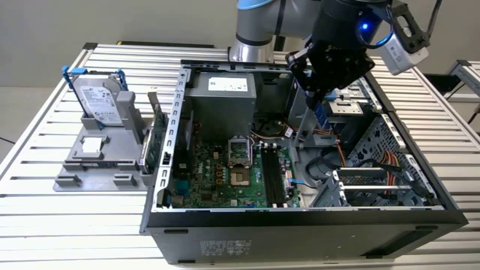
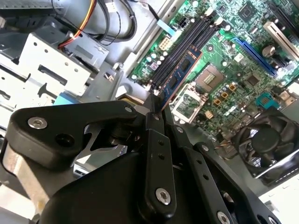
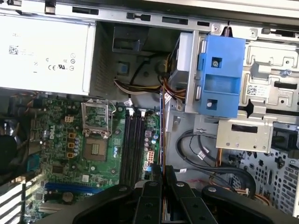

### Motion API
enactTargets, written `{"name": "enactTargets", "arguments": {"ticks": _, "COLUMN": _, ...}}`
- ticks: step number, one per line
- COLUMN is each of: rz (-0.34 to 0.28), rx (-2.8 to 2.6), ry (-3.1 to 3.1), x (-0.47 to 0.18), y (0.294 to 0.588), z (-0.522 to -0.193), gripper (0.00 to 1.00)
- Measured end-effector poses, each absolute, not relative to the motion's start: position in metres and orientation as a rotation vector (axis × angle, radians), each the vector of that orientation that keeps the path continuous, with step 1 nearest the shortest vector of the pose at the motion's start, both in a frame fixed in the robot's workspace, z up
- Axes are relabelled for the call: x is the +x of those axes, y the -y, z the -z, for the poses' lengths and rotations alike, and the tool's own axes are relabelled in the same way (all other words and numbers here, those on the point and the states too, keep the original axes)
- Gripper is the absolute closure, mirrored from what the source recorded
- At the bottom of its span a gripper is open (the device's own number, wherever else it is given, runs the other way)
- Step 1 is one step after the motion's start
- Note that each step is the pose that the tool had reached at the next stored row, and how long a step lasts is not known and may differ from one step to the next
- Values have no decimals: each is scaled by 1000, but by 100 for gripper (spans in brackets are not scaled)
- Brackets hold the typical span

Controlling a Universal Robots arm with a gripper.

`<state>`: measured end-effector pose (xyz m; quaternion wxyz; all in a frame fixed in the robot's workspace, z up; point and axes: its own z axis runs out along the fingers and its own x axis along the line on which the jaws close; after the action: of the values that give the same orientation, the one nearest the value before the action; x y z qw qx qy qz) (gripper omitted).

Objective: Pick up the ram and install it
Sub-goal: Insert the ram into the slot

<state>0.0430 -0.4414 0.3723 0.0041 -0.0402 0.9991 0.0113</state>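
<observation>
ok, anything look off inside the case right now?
Nothing looks damaged or spilled. The ram is clamped straight in the gripper, roughly parallel to the empty memory slots, held above the board and not seated. The one oddity is that the CPU socket sits uncovered, with no cooler on it.
</observation>
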Motion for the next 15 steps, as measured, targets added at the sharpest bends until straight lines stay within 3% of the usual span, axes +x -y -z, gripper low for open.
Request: {"name": "enactTargets", "arguments": {"ticks": 15, "rz": -35, "rx": -22, "ry": -3133, "x": 43, "y": 442, "z": -372, "gripper": 100}}
